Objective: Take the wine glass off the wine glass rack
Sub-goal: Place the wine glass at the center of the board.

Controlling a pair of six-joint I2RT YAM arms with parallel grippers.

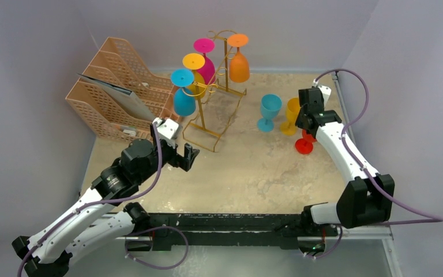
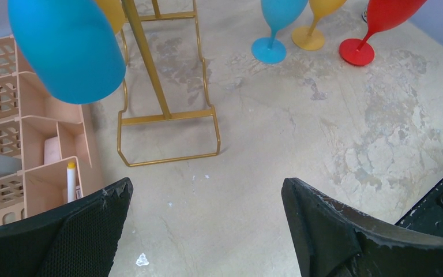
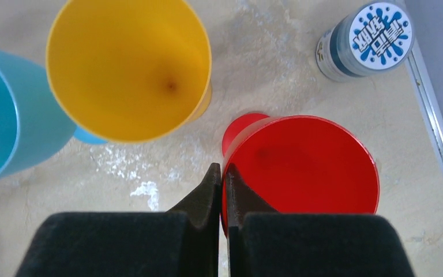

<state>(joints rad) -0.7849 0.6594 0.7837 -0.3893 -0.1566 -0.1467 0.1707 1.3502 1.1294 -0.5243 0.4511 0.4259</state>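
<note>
The gold wire wine glass rack (image 1: 199,113) stands at the back middle, with a blue (image 1: 183,99), a yellow (image 1: 194,61), a magenta (image 1: 206,70) and an orange wine glass (image 1: 239,66) hanging upside down from its hooks. My left gripper (image 1: 188,157) is open and empty, just in front of the rack's base (image 2: 167,118); the blue glass (image 2: 66,49) hangs up and to its left. My right gripper (image 3: 222,170) is shut on the rim of an upright red wine glass (image 3: 306,161) at the right (image 1: 304,145).
A teal glass (image 1: 269,111) and a yellow glass (image 1: 291,115) stand upright just left of the red one. A peach lattice file organizer (image 1: 115,86) sits left of the rack. A can with a blue and white lid (image 3: 369,37) stands beyond the red glass.
</note>
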